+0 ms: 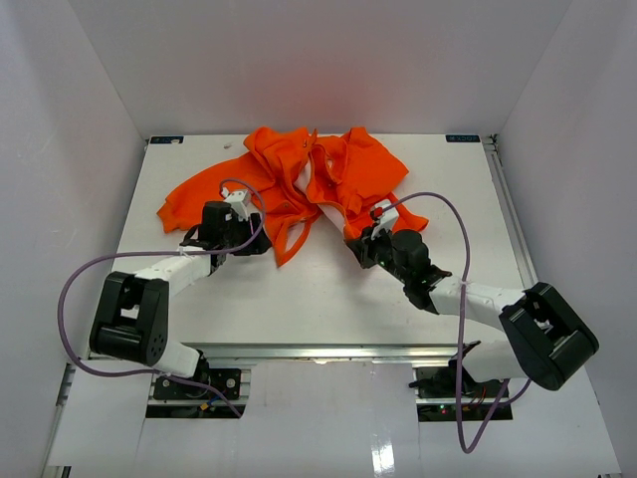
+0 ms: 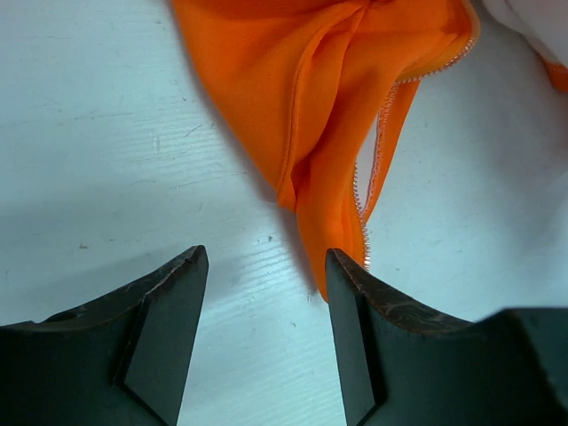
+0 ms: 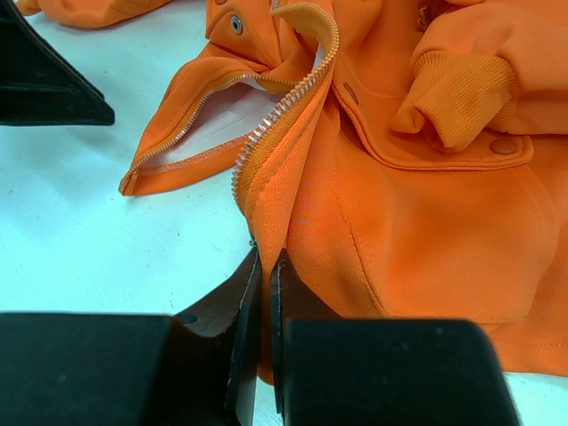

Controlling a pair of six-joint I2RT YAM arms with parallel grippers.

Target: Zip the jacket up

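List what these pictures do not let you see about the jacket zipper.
- No view shows the zipper slider; jacket folds may cover it.
- Right wrist view: the right hand hides the hem end it pinches.
- Left wrist view: top edge cuts off the jacket.

Left arm point(image 1: 164, 271) and right arm point(image 1: 480, 297) pair white links with black joint housings; a purple cable point(image 1: 64, 299) trails each; tool fingers point(image 2: 169, 324) are matte black wedges.
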